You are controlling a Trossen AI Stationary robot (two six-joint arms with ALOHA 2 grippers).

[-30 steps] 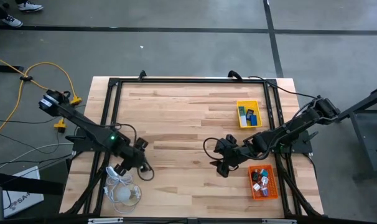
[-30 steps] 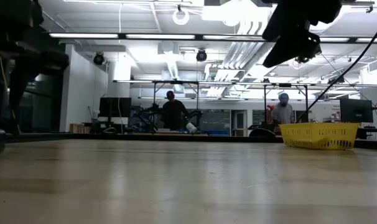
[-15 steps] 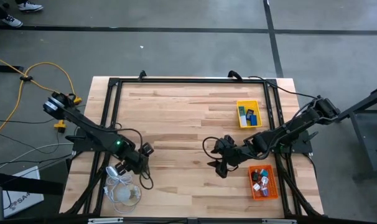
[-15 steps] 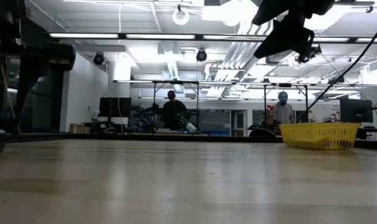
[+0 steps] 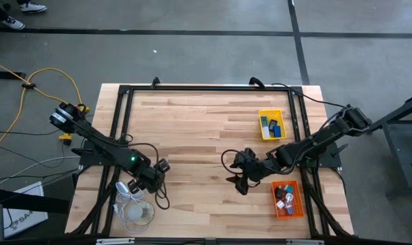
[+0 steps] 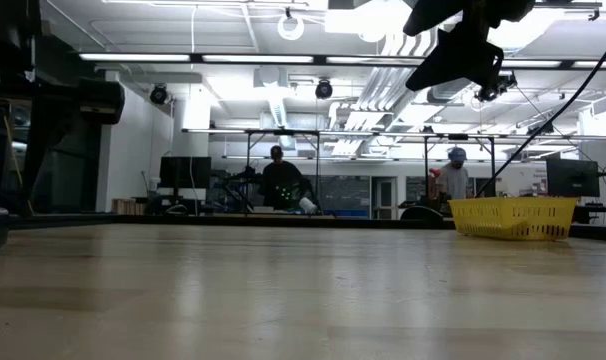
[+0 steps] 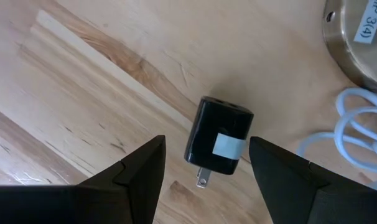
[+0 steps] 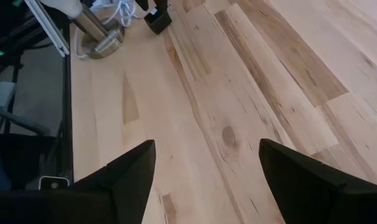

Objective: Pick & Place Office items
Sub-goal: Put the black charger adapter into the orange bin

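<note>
My left gripper point(image 7: 204, 163) hovers partly open over a small black plug-in charger point(image 7: 219, 135) lying on the wooden table point(image 5: 199, 129); my right gripper point(image 8: 204, 171), equally open and empty, hangs mid-table.

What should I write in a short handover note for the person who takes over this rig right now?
Left gripper: open, above the black plug adapter, which lies on the table near the white cord. Nothing held.
Right gripper: open, empty, over mid-table, left of the orange tray.
Done: several small items sit in the yellow tray and the orange tray.
Left: pick up the black plug adapter and place it in a tray; the lamp with the white cord is loose too.
</note>
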